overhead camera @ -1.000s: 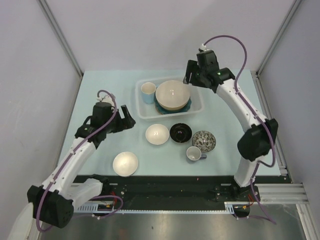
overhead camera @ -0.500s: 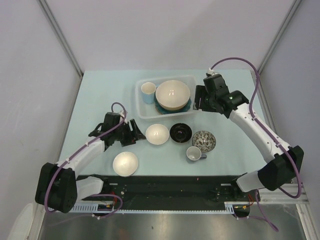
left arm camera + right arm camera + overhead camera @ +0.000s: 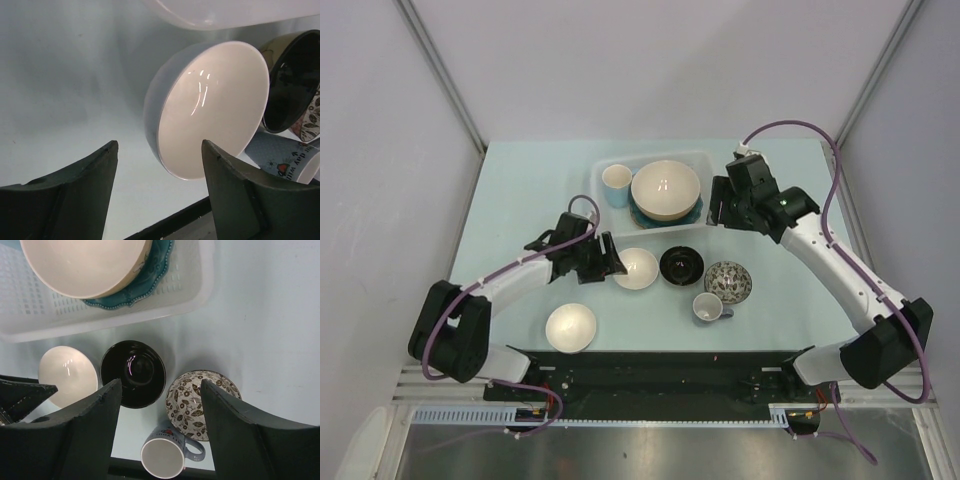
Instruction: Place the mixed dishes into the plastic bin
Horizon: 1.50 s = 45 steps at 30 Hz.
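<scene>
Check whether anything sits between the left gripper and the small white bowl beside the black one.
Nothing visible does. The left gripper, jaws open, faces the white bowl directly; the black bowl lies beyond it.

Desk (image 3: 520,190): pale blue-green top, matte and smooth, with soft shadows on it.

Enclosure: plain grey-white walls (image 3: 650,60) on three sides, the back and both flanks.

Two silver posts rise slantwise from the far corners in the top view: left post (image 3: 440,70), right post (image 3: 880,70).

Near edge of desk: black rail (image 3: 650,375) running across most of the width. Below it is a white toothed strip (image 3: 650,423), then a brushed metal sheet (image 3: 650,455).

Silver slotted bar (image 3: 885,383) at lower right, just beside the rail's end.
</scene>
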{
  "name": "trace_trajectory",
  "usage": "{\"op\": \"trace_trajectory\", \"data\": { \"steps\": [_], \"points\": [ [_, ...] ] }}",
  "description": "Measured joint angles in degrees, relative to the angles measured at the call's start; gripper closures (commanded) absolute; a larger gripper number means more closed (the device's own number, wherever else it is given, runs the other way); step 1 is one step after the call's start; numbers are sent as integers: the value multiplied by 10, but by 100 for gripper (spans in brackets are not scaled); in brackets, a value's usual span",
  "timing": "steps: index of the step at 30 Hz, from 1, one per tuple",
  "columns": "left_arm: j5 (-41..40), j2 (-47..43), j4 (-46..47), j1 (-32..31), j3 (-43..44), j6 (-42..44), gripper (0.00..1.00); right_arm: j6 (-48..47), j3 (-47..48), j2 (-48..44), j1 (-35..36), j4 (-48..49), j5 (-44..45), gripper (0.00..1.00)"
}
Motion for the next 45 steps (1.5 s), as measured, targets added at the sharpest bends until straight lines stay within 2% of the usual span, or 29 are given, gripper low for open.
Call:
{"op": "trace_trajectory", "data": {
  "steps": [3,5,6,7,9,16,21,24,28,33,36,38,39,40,42,43,44,45],
  "points": [
    [-19,4,-8,-9,1,2,33,0,-10,-2,1,-2,1,31],
    [-30,6,-12,-12,1,5,46,0,-15,-2,1,-4,0,31],
    [-32,9,-12,-13,1,7,55,0,-18,-3,1,-4,0,31],
    [-33,12,-11,-14,1,5,81,0,-19,-3,1,-3,0,31],
    [-30,20,-5,-15,0,1,99,0,-21,-5,1,0,-2,32],
    [-40,31,-27,-30,3,12,100,2,-23,-17,2,20,-16,31],
    [-65,-20,-112,-31,16,31,100,-1,-23,-16,27,22,-24,28],
    [-81,-80,-163,-31,33,40,100,0,-23,-6,65,31,-46,27],
    [-84,-130,-184,-31,47,40,99,8,-23,31,135,53,-73,25],
    [-84,-140,-193,-33,42,34,100,26,-24,96,212,82,-105,25],
    [-84,-141,-205,-36,41,34,100,33,-26,118,228,92,-121,26],
    [-84,-143,-206,-36,41,32,100,35,-26,121,228,97,-124,33],
    [-84,-143,-206,-36,41,32,99,36,-26,123,227,99,-125,40],
    [-85,-144,-206,-37,41,31,100,37,-26,124,227,101,-125,62],
    [-85,-146,-208,-37,41,30,100,36,-26,128,226,101,-126,77],
    [-84,-148,-207,-37,41,30,100,36,-26,131,226,101,-128,93],
    [-85,-150,-207,-38,41,30,100,38,-26,136,227,104,-132,100],
    [-88,-153,-208,-39,41,30,98,38,-26,140,228,105,-130,100]
  ]
}}
